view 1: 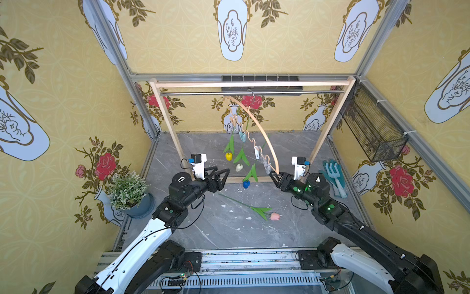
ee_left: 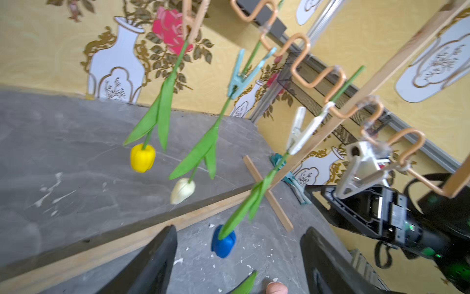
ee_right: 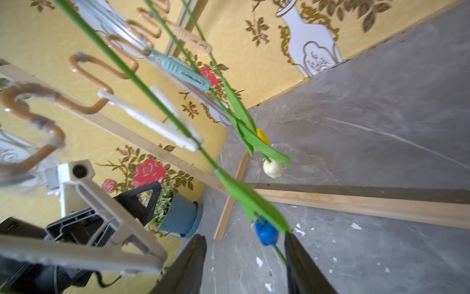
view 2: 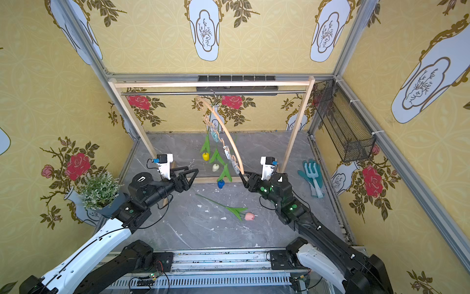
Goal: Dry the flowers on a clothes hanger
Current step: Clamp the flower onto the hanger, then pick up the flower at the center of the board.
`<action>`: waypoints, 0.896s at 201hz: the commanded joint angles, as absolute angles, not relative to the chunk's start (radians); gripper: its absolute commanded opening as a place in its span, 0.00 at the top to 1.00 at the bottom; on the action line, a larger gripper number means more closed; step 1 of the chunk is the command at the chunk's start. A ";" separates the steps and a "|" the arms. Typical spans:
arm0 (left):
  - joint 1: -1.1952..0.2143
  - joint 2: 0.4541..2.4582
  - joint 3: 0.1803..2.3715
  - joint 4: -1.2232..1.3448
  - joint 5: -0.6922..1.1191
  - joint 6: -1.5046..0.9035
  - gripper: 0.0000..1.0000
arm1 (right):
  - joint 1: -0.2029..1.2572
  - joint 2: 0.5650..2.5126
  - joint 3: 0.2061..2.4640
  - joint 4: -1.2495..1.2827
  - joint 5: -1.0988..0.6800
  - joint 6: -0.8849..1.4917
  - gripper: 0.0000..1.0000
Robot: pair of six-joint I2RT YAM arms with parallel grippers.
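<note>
Three tulips hang head-down from the hanger point(view 1: 263, 132), hooked on the rack's point(view 1: 249, 84) rail above the counter point(view 1: 229, 236). The yellow tulip point(view 1: 228, 156), white tulip point(view 1: 239, 167) and blue tulip point(view 1: 246, 183) are each clipped by the stem in a clothespin on the wavy lower bar. The empty clothespin point(ee_left: 358, 160) hangs at the hanger's near end. The pink tulip point(view 1: 274, 216) lies flat on the counter, between the two arms. The left gripper point(view 1: 225, 178) hovers just left of the blue tulip, fingers point(ee_left: 152, 269) spread and holding nothing. The right gripper point(view 1: 273, 177) sits beside the empty clothespin, its fingers point(ee_right: 188, 269) spread too, with nothing between them. Whether it touches the hanger cannot be told.
</note>
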State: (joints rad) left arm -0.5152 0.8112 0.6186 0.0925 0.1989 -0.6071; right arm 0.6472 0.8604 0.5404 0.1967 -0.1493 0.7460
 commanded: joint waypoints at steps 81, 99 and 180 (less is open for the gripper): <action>-0.553 0.736 0.768 -0.601 -0.128 -0.801 0.25 | 0.604 0.955 0.598 0.109 0.083 0.651 0.17; -0.566 0.715 0.786 -0.695 -0.174 -0.838 0.26 | 0.597 1.048 0.617 0.155 0.013 0.683 0.17; -0.584 0.635 0.850 -0.924 -0.261 -0.914 0.28 | 0.561 1.357 0.667 0.357 -0.208 0.721 0.28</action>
